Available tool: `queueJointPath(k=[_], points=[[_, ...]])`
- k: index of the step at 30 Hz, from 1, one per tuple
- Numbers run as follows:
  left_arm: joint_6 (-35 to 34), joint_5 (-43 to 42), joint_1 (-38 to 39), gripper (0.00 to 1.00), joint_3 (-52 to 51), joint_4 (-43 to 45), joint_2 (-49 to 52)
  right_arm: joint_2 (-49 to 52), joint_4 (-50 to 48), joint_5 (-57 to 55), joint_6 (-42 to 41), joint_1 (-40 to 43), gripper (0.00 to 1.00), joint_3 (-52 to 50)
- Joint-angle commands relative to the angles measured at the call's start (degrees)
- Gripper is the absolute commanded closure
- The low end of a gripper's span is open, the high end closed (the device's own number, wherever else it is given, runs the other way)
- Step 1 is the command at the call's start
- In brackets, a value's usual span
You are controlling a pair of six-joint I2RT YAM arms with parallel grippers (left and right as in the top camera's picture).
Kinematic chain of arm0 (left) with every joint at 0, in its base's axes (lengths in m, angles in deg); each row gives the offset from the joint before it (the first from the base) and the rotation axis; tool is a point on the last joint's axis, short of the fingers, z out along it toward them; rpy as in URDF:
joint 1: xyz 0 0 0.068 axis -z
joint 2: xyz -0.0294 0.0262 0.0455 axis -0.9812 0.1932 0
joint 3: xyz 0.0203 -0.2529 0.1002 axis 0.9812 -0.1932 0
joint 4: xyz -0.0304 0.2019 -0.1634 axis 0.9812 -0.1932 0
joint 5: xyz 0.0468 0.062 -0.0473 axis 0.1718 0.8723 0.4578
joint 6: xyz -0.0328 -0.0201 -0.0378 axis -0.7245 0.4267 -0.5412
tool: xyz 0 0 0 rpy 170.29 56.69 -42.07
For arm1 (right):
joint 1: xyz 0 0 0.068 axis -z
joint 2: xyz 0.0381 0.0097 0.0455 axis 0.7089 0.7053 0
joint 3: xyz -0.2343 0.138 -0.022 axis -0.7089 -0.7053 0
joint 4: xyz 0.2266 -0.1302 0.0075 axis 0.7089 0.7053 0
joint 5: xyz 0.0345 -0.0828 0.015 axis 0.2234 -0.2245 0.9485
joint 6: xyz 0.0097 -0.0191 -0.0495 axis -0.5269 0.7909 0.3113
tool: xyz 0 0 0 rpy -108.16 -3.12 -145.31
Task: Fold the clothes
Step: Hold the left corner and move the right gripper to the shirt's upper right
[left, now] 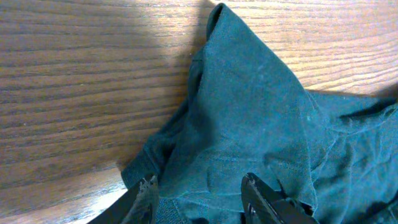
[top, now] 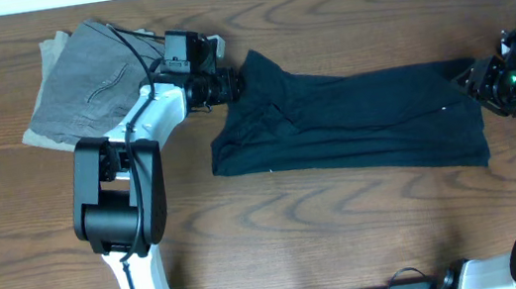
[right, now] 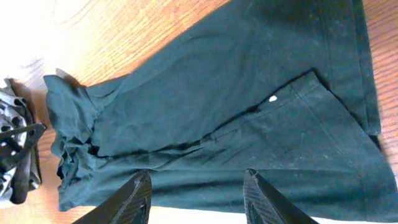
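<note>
The black T-shirt (top: 354, 117) lies folded into a long band across the middle of the table, with a small white mark (right: 272, 98) near its right end. My left gripper (top: 230, 83) is at the shirt's raised far-left corner. In the left wrist view its fingers (left: 199, 186) are open, with the bunched fabric (left: 249, 112) lying between them. My right gripper (top: 477, 81) is at the shirt's right end. In the right wrist view its fingers (right: 196, 183) are open and empty, high above the shirt (right: 236, 93).
A grey folded garment (top: 80, 83) lies at the far left of the wooden table (top: 350, 232), right behind my left arm. The table's far edge runs along the top of the overhead view.
</note>
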Motion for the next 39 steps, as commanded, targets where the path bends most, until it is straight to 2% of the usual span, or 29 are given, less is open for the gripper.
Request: queueJointPath(k=[1, 10, 19, 24, 27, 30, 35, 39], points=[[0.3, 0.0, -0.1, 0.55, 0.3, 0.0, 2.6, -0.1, 0.2, 0.4, 0.3, -0.3, 0.54, 0.3], [0.1, -0.3, 0.2, 0.57, 0.3, 0.2, 3.4, -0.1, 0.4, 0.4, 0.3, -0.3, 0.55, 0.3], [0.1, -4.9, 0.5, 0.68, 0.3, 3.4, 3.4, -0.1, 0.7, 0.4, 0.3, -0.3, 0.55, 0.3], [0.1, -4.9, 0.5, 0.81, 0.3, 3.5, 3.4, -0.1, 1.0, 0.4, 0.3, -0.3, 0.55, 0.3], [-0.1, -4.9, 0.5, 0.94, 0.3, 3.7, 3.4, -0.1, 1.0, 0.2, 0.3, -0.3, 0.55, 0.3], [-2.9, -5.0, 0.3, 0.94, 0.3, 4.1, 2.7, -0.1, 0.8, -1.4, 0.3, -0.3, 0.56, 0.3], [-6.9, -11.5, -0.9, 0.94, 0.3, 5.5, -1.0, -0.1, -0.3, -3.3, 0.3, -0.3, 0.56, 0.3], [-7.5, -15.7, -2.2, 0.94, 0.3, 5.5, -4.6, 0.0, -2.9, -5.1, 0.3, -0.3, 0.59, 0.3]])
